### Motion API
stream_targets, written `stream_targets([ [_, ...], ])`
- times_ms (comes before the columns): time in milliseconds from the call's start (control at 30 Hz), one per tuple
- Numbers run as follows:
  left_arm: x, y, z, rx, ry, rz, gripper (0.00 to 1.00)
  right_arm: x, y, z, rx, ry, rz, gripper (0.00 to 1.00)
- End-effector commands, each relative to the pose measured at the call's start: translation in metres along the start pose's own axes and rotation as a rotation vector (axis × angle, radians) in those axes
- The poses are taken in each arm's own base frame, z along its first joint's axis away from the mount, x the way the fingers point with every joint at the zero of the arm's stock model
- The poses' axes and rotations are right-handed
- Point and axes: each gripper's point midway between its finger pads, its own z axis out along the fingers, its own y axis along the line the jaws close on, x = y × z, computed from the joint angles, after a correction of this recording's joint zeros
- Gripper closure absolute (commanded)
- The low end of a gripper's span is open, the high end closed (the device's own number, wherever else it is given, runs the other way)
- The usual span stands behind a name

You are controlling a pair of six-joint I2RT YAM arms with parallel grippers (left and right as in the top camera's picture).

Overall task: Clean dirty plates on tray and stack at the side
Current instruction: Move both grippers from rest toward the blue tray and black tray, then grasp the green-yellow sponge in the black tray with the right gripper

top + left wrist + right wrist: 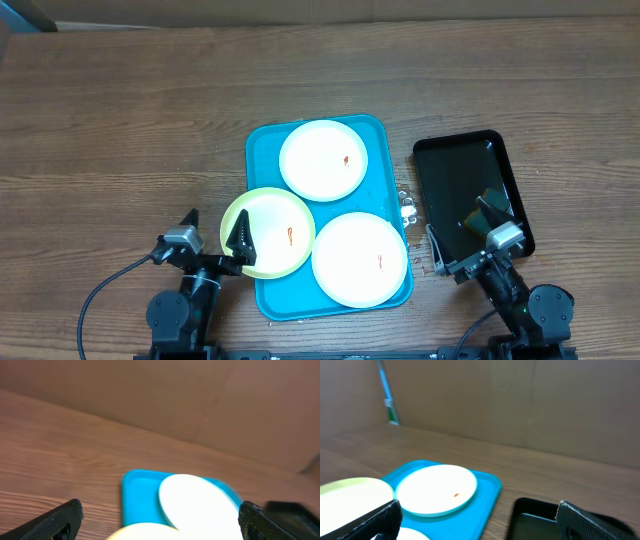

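Note:
The blue tray (pixel 262 150) lies mid-table and holds three plates. A white plate (pixel 323 160) is at the tray's far end, a pale yellow plate (pixel 270 232) overhangs its left rim, and another white plate (pixel 360 258) is at the near right. Each has a small red-orange smear. My left gripper (pixel 215 232) is open and empty at the yellow plate's left edge. Its wrist view shows the yellow plate (pixel 145 532), the far white plate (pixel 197 500) and the tray (pixel 140 495). My right gripper (pixel 463 235) is open and empty over the black tray's near end.
A glossy black tray (pixel 465 170) lies right of the blue tray and also shows in the right wrist view (pixel 535 520). A small pale crumpled object (pixel 407 208) sits between the two trays. Bare wood table surrounds them.

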Motion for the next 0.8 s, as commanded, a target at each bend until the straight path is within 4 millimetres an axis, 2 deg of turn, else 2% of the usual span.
stream_targets([
  [0,-0.004,-0.021,-0.001,0.117,0.002,-0.133,0.00,-0.001,0.024,-0.002,-0.137,-0.005,0.124,0.00],
  [133,-0.037,-0.042,-0.008,0.202,-0.097,-0.094,0.00,-0.026,0.045,-0.008,-0.265,-0.066,0.157,0.00],
  [333,-0.077,-0.081,-0.026,0.298,-0.066,-0.060,0.00,-0.080,0.048,-0.021,-0.238,-0.079,0.169,0.00],
  [467,-0.102,-0.098,-0.032,0.279,0.035,-0.040,0.00,-0.108,0.035,-0.024,-0.124,0.049,0.250,0.00],
  [600,-0.127,-0.108,-0.029,0.209,0.193,-0.028,0.00,-0.135,0.018,-0.015,-0.020,0.222,0.333,0.00],
  [667,-0.132,-0.110,-0.026,0.169,0.296,-0.044,0.00,-0.142,0.010,-0.009,0.025,0.328,0.377,0.00],
  [767,-0.129,-0.108,-0.023,0.096,0.489,-0.077,0.00,-0.141,0.003,0.005,0.058,0.511,0.456,0.00],
])
